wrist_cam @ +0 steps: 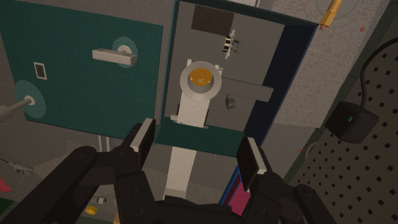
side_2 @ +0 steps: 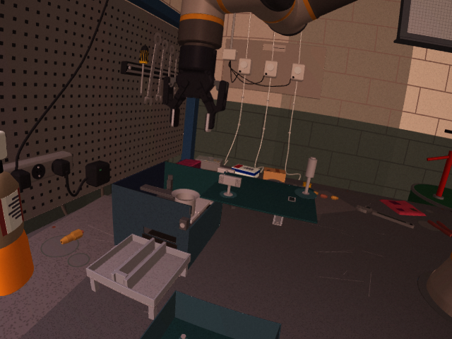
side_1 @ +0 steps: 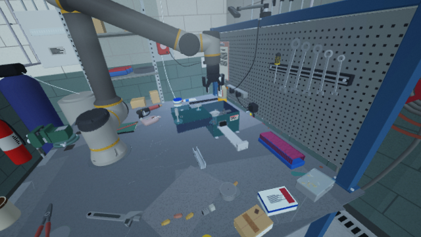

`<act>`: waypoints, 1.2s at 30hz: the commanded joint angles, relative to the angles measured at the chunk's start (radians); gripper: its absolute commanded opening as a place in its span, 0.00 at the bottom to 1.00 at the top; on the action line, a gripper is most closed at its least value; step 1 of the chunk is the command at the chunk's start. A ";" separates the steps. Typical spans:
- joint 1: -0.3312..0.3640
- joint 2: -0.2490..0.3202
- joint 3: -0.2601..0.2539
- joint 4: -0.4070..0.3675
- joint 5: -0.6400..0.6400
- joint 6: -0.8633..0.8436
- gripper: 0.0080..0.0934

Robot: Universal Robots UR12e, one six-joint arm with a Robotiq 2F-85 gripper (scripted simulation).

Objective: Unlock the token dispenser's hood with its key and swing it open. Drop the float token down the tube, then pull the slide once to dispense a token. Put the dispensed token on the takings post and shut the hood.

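An orange float token (wrist_cam: 200,77) sits inside the funnel mouth of the tube (wrist_cam: 200,80) in the open teal dispenser box (side_2: 157,208). The hood (side_2: 261,199) lies swung flat beside the box, with its grey handle (side_2: 229,180) and an upright post (side_2: 310,171) standing on it. My gripper (side_2: 191,109) hangs well above the box, over its far wall; it is open and empty. A pale slide (side_1: 230,131) runs out of one end of the box; a grey tray (side_2: 140,264) stands at the other end.
Behind the box stands a pegboard (side_1: 315,79) with wrenches, a power strip (side_2: 40,169) and a black adapter (side_2: 98,172). An orange bottle (side_2: 11,233) stands at the near left of the bench. Loose boxes, a spanner and small orange parts lie on the bench front.
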 commanded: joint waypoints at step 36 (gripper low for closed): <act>-0.103 -0.039 -0.093 0.130 0.000 -0.102 0.82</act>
